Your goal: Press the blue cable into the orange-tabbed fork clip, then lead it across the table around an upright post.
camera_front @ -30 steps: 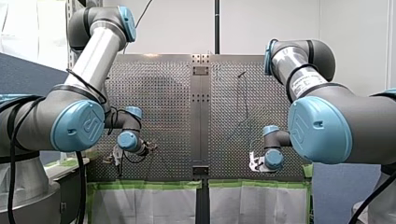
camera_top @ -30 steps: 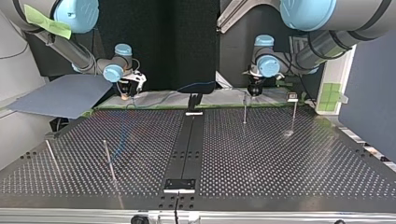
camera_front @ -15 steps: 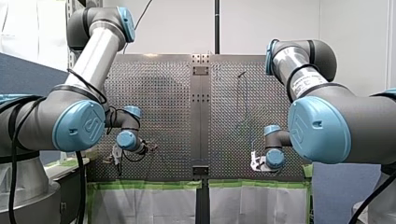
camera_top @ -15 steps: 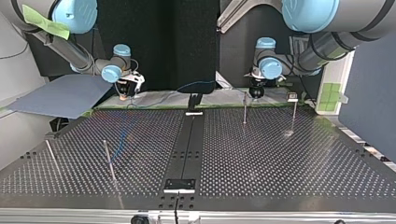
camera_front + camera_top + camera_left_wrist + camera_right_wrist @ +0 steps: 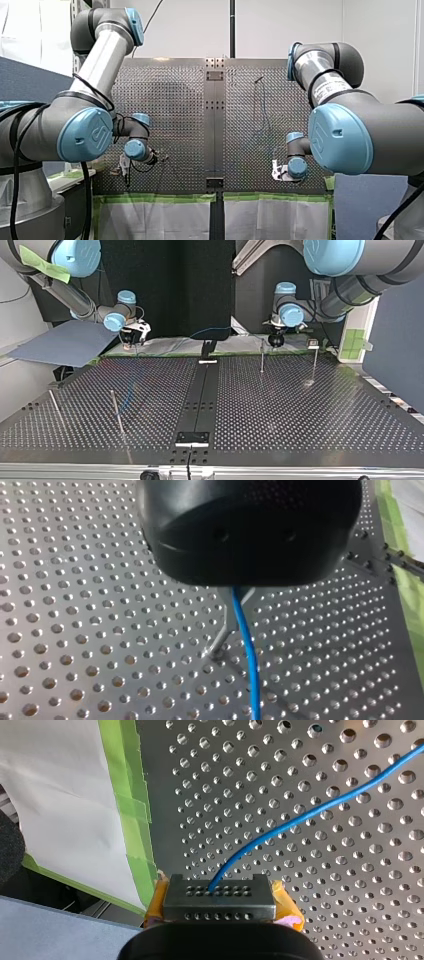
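Observation:
The blue cable (image 5: 247, 645) comes out from under my left gripper (image 5: 239, 594), which is shut on it, and passes right beside a thin upright post (image 5: 221, 640). My right gripper (image 5: 219, 892), with yellow pads, is shut on the blue cable (image 5: 300, 820) near the table's taped edge. In the top view the cable (image 5: 202, 333) arcs along the far edge between my right gripper (image 5: 130, 342) and my left gripper (image 5: 275, 341). In the front view my left gripper (image 5: 124, 170) and right gripper (image 5: 276, 172) hang low over the near edge. No orange-tabbed clip can be made out.
Thin upright posts (image 5: 261, 354) (image 5: 315, 360) (image 5: 116, 410) stand on the perforated table (image 5: 300, 410). A black rail (image 5: 200, 395) runs down its middle. Green tape (image 5: 132, 810) and white sheet line the edge by my right gripper. A grey-blue board (image 5: 65, 342) lies at the top view's left.
My right gripper has slid along the table's edge toward the top view's left with the cable. My left gripper has shifted only slightly, toward the top view's right.

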Tool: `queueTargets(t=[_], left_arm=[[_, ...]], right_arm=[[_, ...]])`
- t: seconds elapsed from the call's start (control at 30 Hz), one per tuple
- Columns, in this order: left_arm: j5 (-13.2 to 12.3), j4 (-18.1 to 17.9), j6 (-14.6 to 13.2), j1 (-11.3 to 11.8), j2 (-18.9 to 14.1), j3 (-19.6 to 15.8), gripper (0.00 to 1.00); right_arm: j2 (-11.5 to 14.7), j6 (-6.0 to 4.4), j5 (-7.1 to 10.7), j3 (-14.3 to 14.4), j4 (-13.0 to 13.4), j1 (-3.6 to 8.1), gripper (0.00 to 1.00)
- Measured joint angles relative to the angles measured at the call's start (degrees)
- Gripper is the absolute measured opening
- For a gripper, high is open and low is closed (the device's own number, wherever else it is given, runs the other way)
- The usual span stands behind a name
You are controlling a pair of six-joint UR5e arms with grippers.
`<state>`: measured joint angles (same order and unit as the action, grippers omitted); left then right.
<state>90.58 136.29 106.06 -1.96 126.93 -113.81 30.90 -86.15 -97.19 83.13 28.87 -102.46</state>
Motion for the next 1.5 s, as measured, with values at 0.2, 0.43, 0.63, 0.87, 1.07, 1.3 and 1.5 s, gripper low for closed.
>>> queueTargets(t=[0.2, 0.43, 0.63, 0.87, 1.07, 1.3, 1.5], left_arm=[[0.10, 0.13, -0.02, 0.37, 0.92, 0.85, 0.01], [0.52, 0.53, -0.65, 0.30, 3.13, 2.60, 0.01], [0.59, 1.37, -0.73, 0.44, 3.33, 3.98, 0.01], [0.60, 1.54, -0.47, 1.06, 3.32, 4.38, 0.01], [0.60, 2.96, -0.69, 1.88, 3.29, 5.47, 0.01], [0.49, 4.46, -1.33, 2.64, 3.26, 5.86, 0.01], [-0.17, 5.85, -2.20, 2.71, 2.25, 5.89, 0.01]], right_arm=[[-0.01, 0.15, -0.01, -0.04, -0.03, 0.01, 0.00], [-0.02, 0.25, -0.02, -0.03, -0.03, -0.07, 0.00], [-0.03, 0.26, -0.03, -0.03, -0.03, -0.22, 0.00], [-0.02, 0.27, -0.03, -0.02, -0.03, -0.20, 0.00], [-0.03, 0.24, -0.04, -0.02, -0.03, -0.01, 0.00], [-0.05, 0.16, -0.11, -0.02, -0.03, 0.04, 0.00], [-0.04, 0.06, -0.12, -0.03, -0.03, 0.09, 0.00]])
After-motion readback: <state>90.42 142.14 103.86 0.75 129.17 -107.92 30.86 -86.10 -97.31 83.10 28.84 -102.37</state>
